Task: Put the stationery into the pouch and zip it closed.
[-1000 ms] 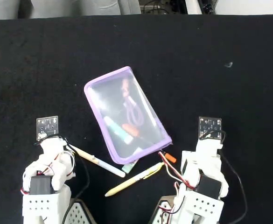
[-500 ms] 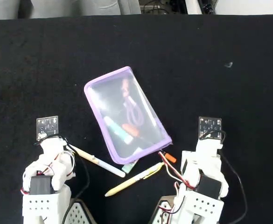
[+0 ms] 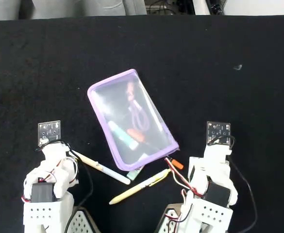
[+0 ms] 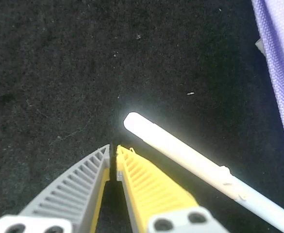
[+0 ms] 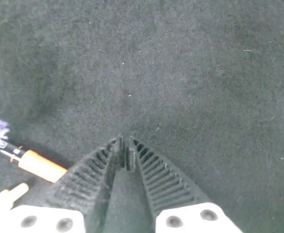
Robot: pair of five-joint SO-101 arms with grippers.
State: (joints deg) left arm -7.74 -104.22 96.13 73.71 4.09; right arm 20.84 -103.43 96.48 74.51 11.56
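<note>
You have both pincers pressed closed on nothing: the left gripper [image 4: 113, 149] sits just beside the slim white plastic pen [image 4: 180, 156], and the right gripper [image 5: 125, 144] is near the orange-capped marker [image 5: 41, 166]. The purple-edged clear plastic pouch [image 3: 132, 119] lies on the black cloth table [image 3: 239, 97], with the long yellow pen [image 3: 139, 186] near its closest corner.

High view: light even and diffuse, falling from above. The black desk [image 3: 239, 73] soaks it up, with hardly any cast shadow. A pale sheen lies across the clear face of the pouch [image 3: 127, 116].

Left wrist view: white pen [image 4: 180, 153] blown out, its rounded end glowing against the dark cloth. Left gripper [image 4: 113, 151] brightly lit.

Right wrist view: desk reads washed grey, dimmer toward one corner. Right gripper [image 5: 125, 145] dark against it.
</note>
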